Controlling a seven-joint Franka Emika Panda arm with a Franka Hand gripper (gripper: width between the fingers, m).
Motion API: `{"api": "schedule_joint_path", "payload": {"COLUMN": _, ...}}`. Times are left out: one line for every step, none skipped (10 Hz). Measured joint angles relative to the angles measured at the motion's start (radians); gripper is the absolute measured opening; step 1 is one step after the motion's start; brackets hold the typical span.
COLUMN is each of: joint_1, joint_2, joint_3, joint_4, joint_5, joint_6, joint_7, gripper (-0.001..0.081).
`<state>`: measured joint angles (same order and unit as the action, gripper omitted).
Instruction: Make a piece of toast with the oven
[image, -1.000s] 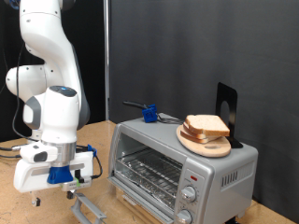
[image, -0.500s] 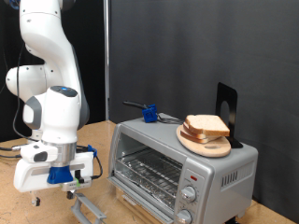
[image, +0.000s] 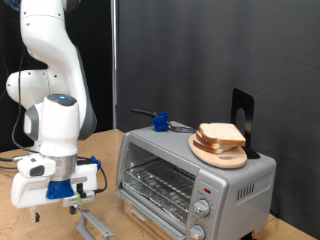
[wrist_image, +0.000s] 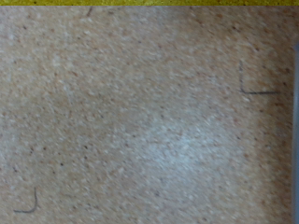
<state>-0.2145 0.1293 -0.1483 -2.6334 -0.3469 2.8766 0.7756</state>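
- Resting on a round wooden plate (image: 212, 152) atop the oven (image: 195, 180), right of centre, the stack of bread slices lies untouched.
- Oven door (image: 98, 222) hangs open, rack (image: 158, 183) bare.
- Gripper (image: 58, 207) hovers low at lower left, holding nothing; its jaws are parted.
- Wrist view shows only tabletop (wrist_image: 140, 121).
- Good practice, I judge: approach a slice squarely, grip its edge gently.

A dark curtain (image: 200, 50) hangs behind a wooden tabletop (image: 12, 222).
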Motion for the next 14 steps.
{"api": "schedule_joint_path", "payload": {"joint_1": -0.020, "joint_2": 0.002, "joint_3": -0.006, "joint_4": -0.009, "joint_5": 0.002, "joint_6": 0.014, "joint_7": -0.030, "gripper": 0.0808}}
{"api": "schedule_joint_path", "payload": {"joint_1": -0.046, "joint_2": 0.004, "joint_3": -0.014, "joint_4": -0.019, "joint_5": 0.006, "joint_6": 0.029, "joint_7": -0.071, "gripper": 0.0808}}
{"api": "schedule_joint_path", "payload": {"joint_1": -0.076, "joint_2": 0.007, "joint_3": -0.026, "joint_4": -0.025, "joint_5": 0.010, "joint_6": 0.040, "joint_7": -0.112, "gripper": 0.0808}}
{"api": "schedule_joint_path", "payload": {"joint_1": -0.108, "joint_2": 0.009, "joint_3": -0.035, "joint_4": -0.026, "joint_5": 0.023, "joint_6": 0.043, "joint_7": -0.154, "gripper": 0.0808}}
{"api": "schedule_joint_path", "payload": {"joint_1": -0.142, "joint_2": 0.009, "joint_3": -0.034, "joint_4": -0.026, "joint_5": 0.070, "joint_6": 0.043, "joint_7": -0.214, "gripper": 0.0808}}
{"api": "schedule_joint_path", "payload": {"joint_1": -0.178, "joint_2": 0.009, "joint_3": -0.018, "joint_4": -0.023, "joint_5": 0.163, "joint_6": 0.038, "joint_7": -0.301, "gripper": 0.0808}}
{"api": "schedule_joint_path", "payload": {"joint_1": -0.206, "joint_2": 0.008, "joint_3": 0.022, "joint_4": -0.019, "joint_5": 0.244, "joint_6": 0.028, "joint_7": -0.371, "gripper": 0.0808}}
{"api": "schedule_joint_path", "payload": {"joint_1": -0.204, "joint_2": 0.008, "joint_3": 0.018, "joint_4": -0.020, "joint_5": 0.226, "joint_6": 0.028, "joint_7": -0.357, "gripper": 0.0808}}
{"api": "schedule_joint_path", "payload": {"joint_1": -0.212, "joint_2": 0.000, "joint_3": 0.044, "joint_4": -0.022, "joint_5": 0.313, "joint_6": 0.020, "joint_7": -0.410, "gripper": 0.0808}}
{"api": "schedule_joint_path", "payload": {"joint_1": -0.222, "joint_2": -0.029, "joint_3": 0.091, "joint_4": -0.021, "joint_5": 0.493, "joint_6": -0.029, "joint_7": -0.541, "gripper": 0.0808}}
{"api": "schedule_joint_path", "payload": {"joint_1": -0.224, "joint_2": -0.076, "joint_3": 0.124, "joint_4": -0.018, "joint_5": 0.670, "joint_6": -0.103, "joint_7": -0.676, "gripper": 0.0808}}
{"api": "schedule_joint_path", "payload": {"joint_1": -0.222, "joint_2": -0.125, "joint_3": 0.136, "joint_4": -0.016, "joint_5": 0.794, "joint_6": -0.183, "joint_7": -0.774, "gripper": 0.0808}}
{"api": "schedule_joint_path", "payload": {"joint_1": -0.221, "joint_2": -0.173, "joint_3": 0.136, "joint_4": -0.012, "joint_5": 0.883, "joint_6": -0.272, "joint_7": -0.847, "gripper": 0.0808}}
{"api": "schedule_joint_path", "payload": {"joint_1": -0.221, "joint_2": -0.218, "joint_3": 0.134, "joint_4": -0.005, "joint_5": 0.944, "joint_6": -0.359, "joint_7": -0.888, "gripper": 0.0808}}
